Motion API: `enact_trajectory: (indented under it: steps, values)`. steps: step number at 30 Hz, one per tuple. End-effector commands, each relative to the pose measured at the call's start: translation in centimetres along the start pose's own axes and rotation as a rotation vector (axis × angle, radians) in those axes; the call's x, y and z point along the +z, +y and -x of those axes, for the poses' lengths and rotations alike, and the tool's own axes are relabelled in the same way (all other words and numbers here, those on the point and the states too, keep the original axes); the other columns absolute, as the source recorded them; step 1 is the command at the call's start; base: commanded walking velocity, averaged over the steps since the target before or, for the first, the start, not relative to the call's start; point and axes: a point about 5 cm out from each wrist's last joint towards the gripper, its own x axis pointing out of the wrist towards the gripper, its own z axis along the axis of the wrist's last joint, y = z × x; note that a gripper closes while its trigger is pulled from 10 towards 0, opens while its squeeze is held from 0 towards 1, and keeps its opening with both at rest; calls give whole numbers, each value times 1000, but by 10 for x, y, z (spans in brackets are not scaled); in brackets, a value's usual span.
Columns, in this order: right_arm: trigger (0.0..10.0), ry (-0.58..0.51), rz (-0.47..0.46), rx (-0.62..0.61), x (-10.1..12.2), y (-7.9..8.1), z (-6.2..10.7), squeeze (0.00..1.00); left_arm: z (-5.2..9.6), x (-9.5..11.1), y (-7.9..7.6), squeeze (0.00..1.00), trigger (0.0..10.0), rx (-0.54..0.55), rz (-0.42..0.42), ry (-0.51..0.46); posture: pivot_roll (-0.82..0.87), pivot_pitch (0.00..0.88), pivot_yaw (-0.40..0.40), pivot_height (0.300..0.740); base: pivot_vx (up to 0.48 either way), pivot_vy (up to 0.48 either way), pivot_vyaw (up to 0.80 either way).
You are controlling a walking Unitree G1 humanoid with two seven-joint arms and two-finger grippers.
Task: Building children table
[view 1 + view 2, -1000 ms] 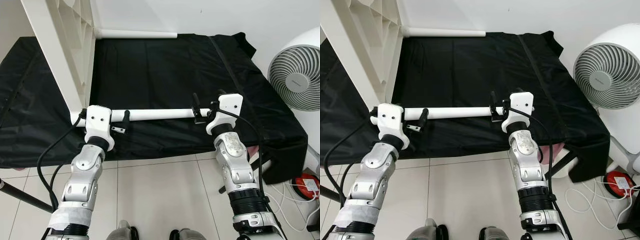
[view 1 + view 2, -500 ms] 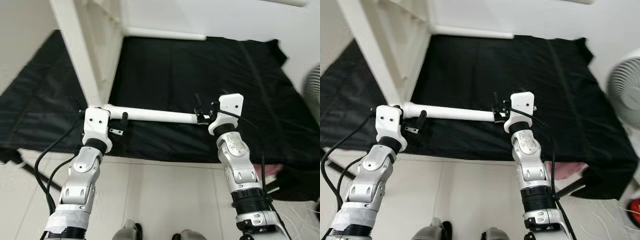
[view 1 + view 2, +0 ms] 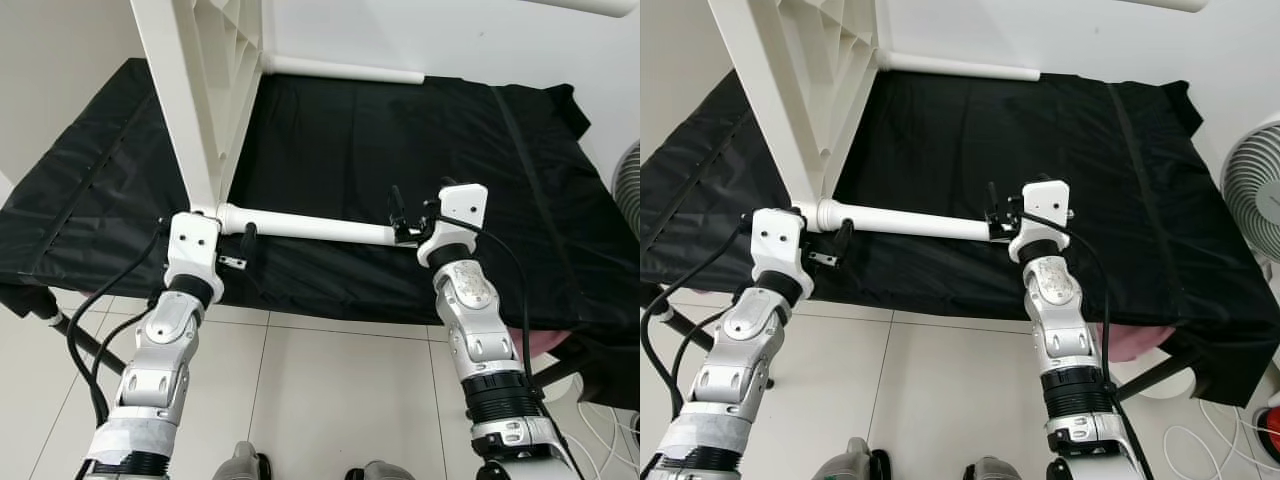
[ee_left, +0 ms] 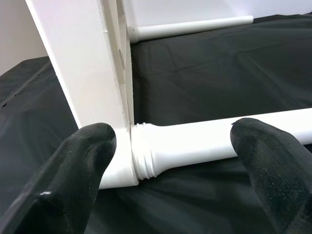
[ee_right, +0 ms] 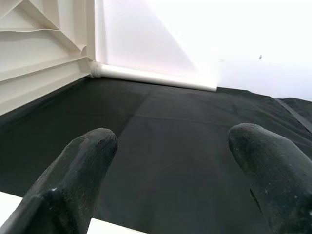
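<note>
A white table top (image 3: 205, 90) stands on its edge on a black-covered surface (image 3: 400, 140). One white leg (image 3: 310, 225) runs sideways from its near corner, and its ribbed end (image 4: 144, 151) meets the top. A second leg (image 3: 345, 70) lies along the far wall. My left gripper (image 3: 243, 245) is open just in front of the near leg by that joint, its fingers (image 4: 80, 165) wide apart. My right gripper (image 3: 398, 215) is open at the leg's free end, fingers (image 5: 83, 165) spread above it.
The black cover hangs over the front edge above a tiled floor (image 3: 330, 390). A white fan (image 3: 1260, 195) stands at the right. Something pink (image 3: 1120, 345) sits under the cover's right corner. A black cable (image 3: 95, 330) loops beside my left arm.
The camera has swung left, so the fan slid towards the right edge and the table top sits nearer the middle. Both grippers have shifted left along the near leg, towards the table top.
</note>
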Motion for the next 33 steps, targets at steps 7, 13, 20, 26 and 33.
enact_trajectory:
  steps: [7, 13, 20, 26, 33]
  values:
    - [10000, 34, 68, -75, -6, -8, 1, 0, 11, -5, -16, 0, 10000, -170, 5, 12, -53, 97, 0, 740, 0, 0, 0]
    - [10000, 2, 128, -98, 2, -16, -6, 0, 13, -21, -21, 0, 10000, -253, -16, 130, -54, 102, 10, 740, 0, 0, 0]
    - [10000, -115, 223, -90, 26, -26, -14, 0, 1, -21, -25, 0, 10000, -253, 22, 181, -57, 99, 19, 740, 0, 0, 0]
    - [10000, -284, 362, -205, 61, -34, -20, 0, -3, -23, -27, 0, 10000, -259, 68, 222, -66, 101, 35, 740, 0, 0, 0]
    - [10000, -502, 538, -314, 109, -28, -30, 0, -6, -21, -32, 0, 10000, -301, 62, 226, -70, 101, 46, 740, 0, 0, 0]
